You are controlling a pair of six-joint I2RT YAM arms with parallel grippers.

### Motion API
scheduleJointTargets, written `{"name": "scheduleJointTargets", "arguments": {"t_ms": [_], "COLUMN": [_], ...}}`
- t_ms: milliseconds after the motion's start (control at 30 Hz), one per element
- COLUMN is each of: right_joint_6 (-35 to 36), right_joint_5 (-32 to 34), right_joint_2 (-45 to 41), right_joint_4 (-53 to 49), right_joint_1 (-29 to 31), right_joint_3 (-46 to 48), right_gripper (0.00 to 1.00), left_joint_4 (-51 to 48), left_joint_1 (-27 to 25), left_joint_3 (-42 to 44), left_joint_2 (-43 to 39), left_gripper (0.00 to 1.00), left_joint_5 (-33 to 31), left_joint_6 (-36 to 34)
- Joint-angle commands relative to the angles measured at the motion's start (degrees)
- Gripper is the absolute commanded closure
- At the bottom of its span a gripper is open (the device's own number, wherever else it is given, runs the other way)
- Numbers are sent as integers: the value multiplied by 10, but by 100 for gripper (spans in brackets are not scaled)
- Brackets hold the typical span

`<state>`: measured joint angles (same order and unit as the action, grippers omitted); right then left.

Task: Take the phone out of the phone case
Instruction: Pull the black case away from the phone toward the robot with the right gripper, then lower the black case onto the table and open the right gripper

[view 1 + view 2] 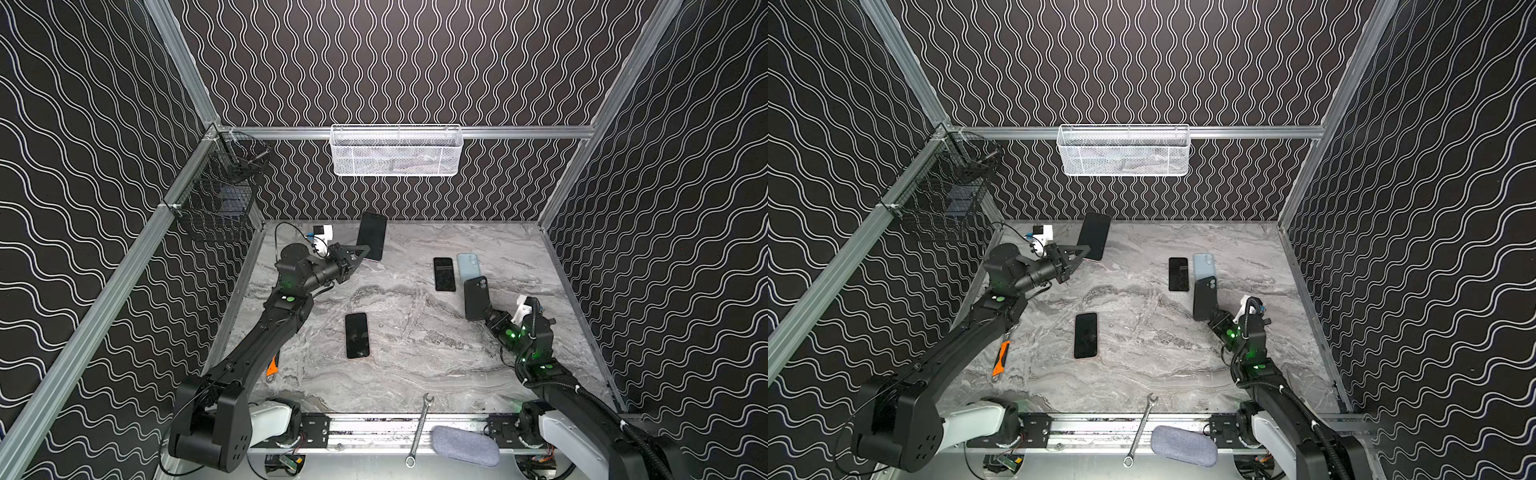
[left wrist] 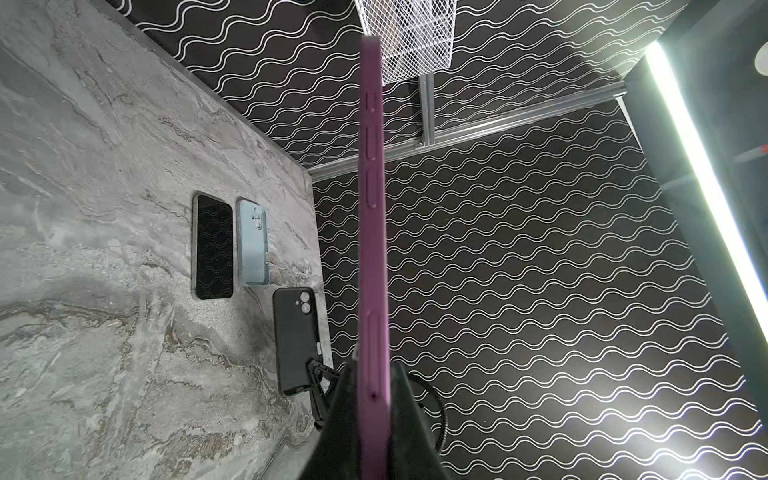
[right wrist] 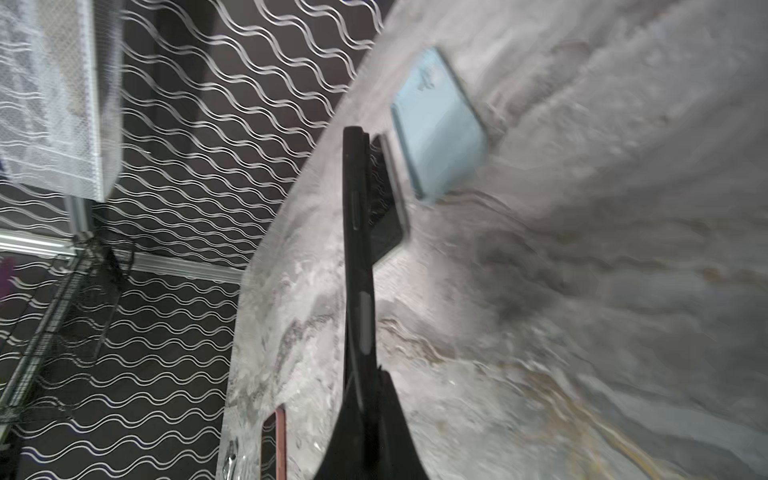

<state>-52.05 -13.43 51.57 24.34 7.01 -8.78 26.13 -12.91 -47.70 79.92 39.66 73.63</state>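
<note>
The left gripper [image 1: 362,253] is clenching the purple phone, which is sticking out beyond its tips. The right gripper [image 1: 485,319] is grasping a black case [image 1: 476,297], perhaps empty.

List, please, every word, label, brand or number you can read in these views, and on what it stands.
No readable text anywhere.
Screens of near phone and far phone: dark, no text.
On purple phone, black case, blue case: no lettering visible.
On wrench: any stamp too small to read.
</note>
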Motion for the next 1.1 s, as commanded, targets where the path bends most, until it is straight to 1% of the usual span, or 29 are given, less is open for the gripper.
{"name": "scheduleJointTargets", "arguments": {"t_ms": [0,167,300,433,500,633,700,767,933,1067], "right_joint_6": [8,13,19,15,16,21,24,36,64,79], "right_joint_5": [-56,-72,-69,-72,-69,-45,-32,-8,23,34], "right_joint_2": [9,53,85,115,128,128,120,105,74,56], "right_joint_4": [1,35,62,85,86,42,15,-31,-125,-171], "right_joint_1": [-18,-42,-55,-64,-65,-66,-66,-66,-66,-66], "right_joint_3": [9,31,42,39,34,17,10,-3,-39,-58], "right_gripper": [95,94,92,90,88,73,61,53,38,30], "left_joint_4": [43,44,43,43,43,43,43,43,43,43], "left_joint_1": [3,5,7,7,7,8,9,10,11,11], "left_joint_3": [-5,2,1,3,4,11,14,18,26,28], "left_joint_2": [2,10,13,11,13,7,5,3,6,7], "left_gripper": [100,100,100,100,100,100,100,100,100,100], "left_joint_5": [20,25,31,27,27,26,26,23,24,21], "left_joint_6": [-24,-26,-27,-30,-29,-31,-30,-32,-32,-35]}}
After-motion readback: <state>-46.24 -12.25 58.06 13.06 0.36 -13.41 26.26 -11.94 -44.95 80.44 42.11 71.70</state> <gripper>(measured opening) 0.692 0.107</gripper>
